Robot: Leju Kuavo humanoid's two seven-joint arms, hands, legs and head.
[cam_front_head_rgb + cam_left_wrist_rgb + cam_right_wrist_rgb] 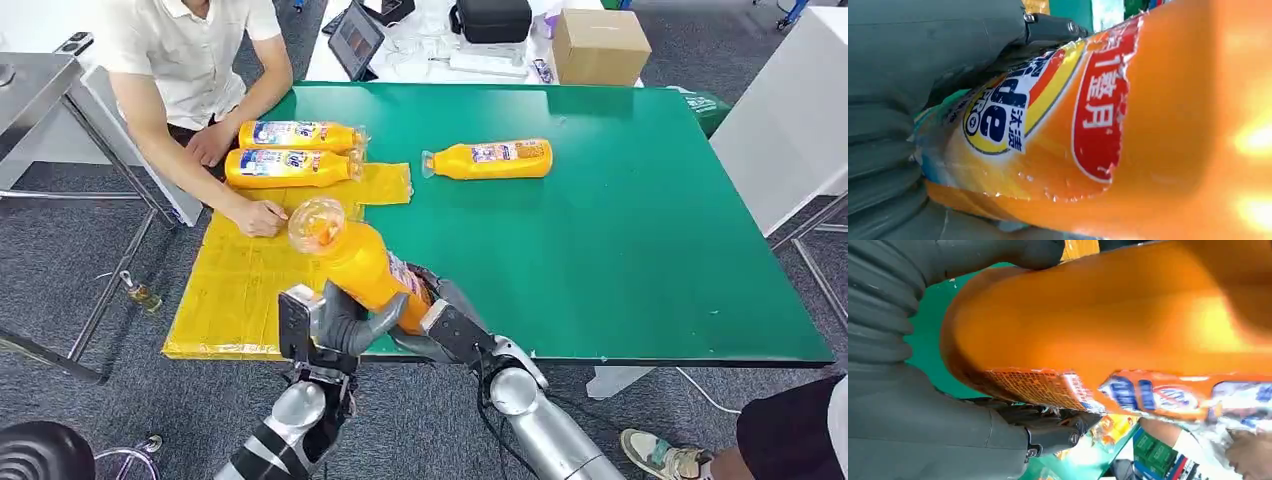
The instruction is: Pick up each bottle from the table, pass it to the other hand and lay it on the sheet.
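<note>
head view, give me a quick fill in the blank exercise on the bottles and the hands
1. Both the left hand and the right hand grip the same ____ bottle.
2. ____ bottles lie on the yellow sheet.
3. One bottle lies alone on the ____ table.
4. A person's hand rests on the ____.

Missing words: orange; two; green; sheet

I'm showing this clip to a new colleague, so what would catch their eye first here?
First, the orange bottle gripped by both the left hand and right hand above the table's near edge. Next, two more bottles lying side by side on the yellow sheet, a person's hand resting beside them. A fourth bottle lies on the green table.
</note>
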